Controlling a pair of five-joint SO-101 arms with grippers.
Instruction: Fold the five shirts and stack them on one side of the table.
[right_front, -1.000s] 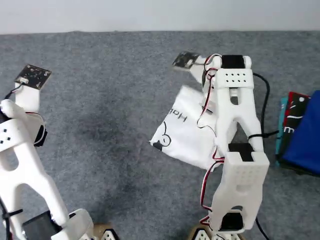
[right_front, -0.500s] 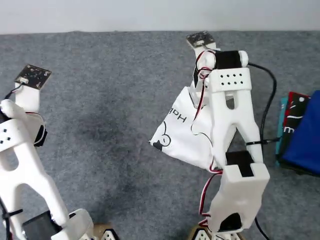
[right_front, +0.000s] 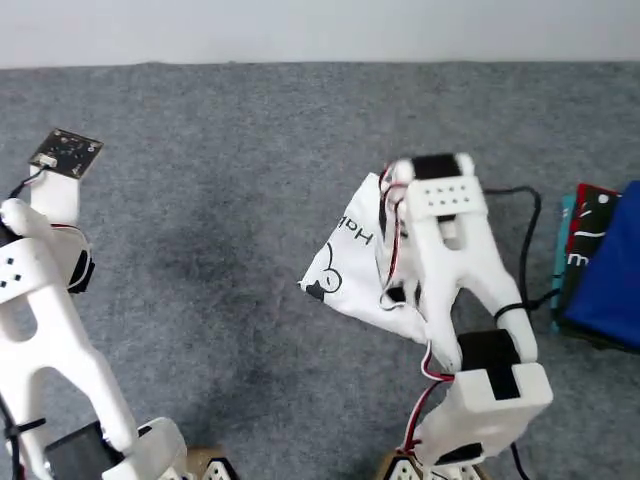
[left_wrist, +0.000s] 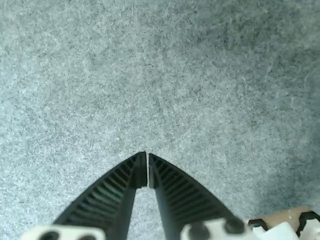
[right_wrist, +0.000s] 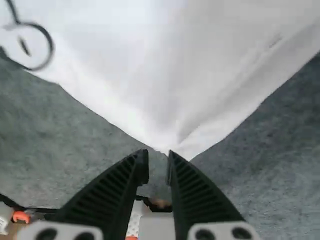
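As the white shirt lies folded mid-surface, right jaws sit narrowly parted at its corner for gripping; left jaws closed.

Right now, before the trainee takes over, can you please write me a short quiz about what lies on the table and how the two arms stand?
1. True or false: the left arm's jaws are shut over the bare grey felt-like tabletop.
2. What lies just ahead of the right arm's jaws? A) a corner of the white cloth shirt with black print; B) a green towel; C) a wooden block.
3. Fill in, by the robot's own sides: the dark blue folded cloth pile lies at the table's ____ edge.
Key: 1 true; 2 A; 3 right.
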